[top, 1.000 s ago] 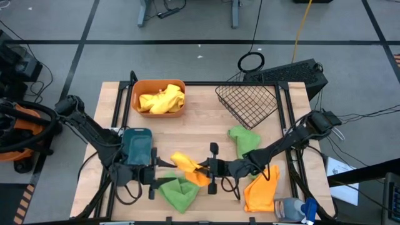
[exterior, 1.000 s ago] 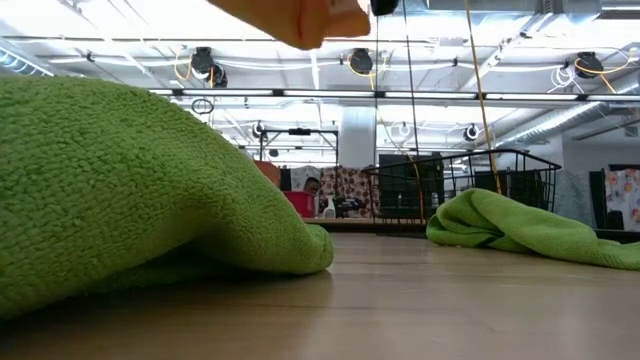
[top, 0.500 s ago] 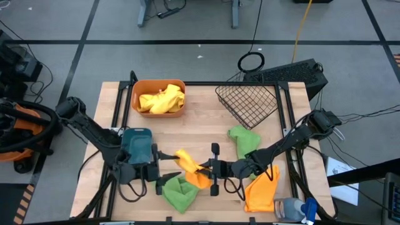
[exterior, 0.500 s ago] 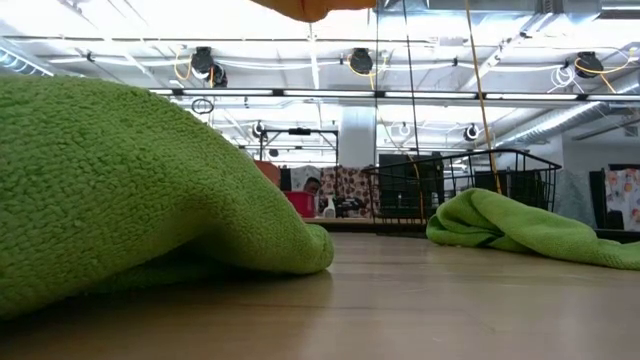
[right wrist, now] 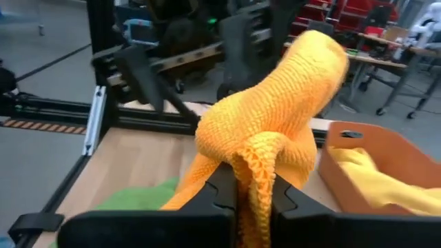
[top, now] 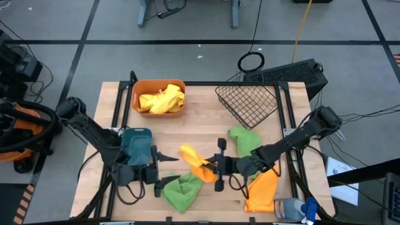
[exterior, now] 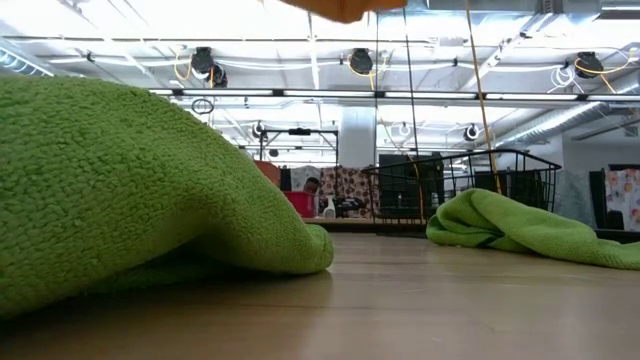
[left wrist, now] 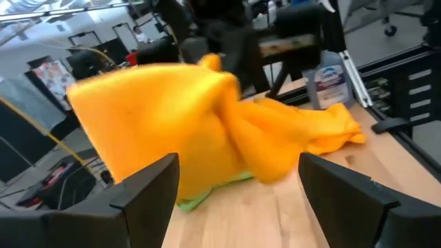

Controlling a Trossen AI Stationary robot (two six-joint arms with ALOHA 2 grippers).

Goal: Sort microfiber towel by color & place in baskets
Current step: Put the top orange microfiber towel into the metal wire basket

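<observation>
— Towel-wise, which one's in play?

— The orange towel (top: pixel 199 164), hanging above the middle of the table (top: pixel 200 112). The right gripper (top: pixel 217 165) has its fingers pinched on one end of it; from the right wrist you can see the cloth bunched tight between them. It peeks in at the upper edge of the low view too.

— And the left gripper (top: pixel 164 169)?

— Just beside the towel, fingers spread wide, with nothing between them. It sits over the left part of the table next to the teal tub (top: pixel 137 144).

— Other towels?

— A green towel (top: pixel 181 191) lies crumpled on the wood right under the hanging one. A second green towel (top: pixel 244 140) rests further right, near the right arm. Another orange towel (top: pixel 260 191) lies at the front right, touching a blue-capped spray bottle (top: pixel 294 208).

— Baskets?

— The orange tub (top: pixel 159 98) at the back left has yellow towels (top: pixel 162 99) in it. The wire-mesh basket (top: pixel 247 103) sits tilted at the back right.
</observation>
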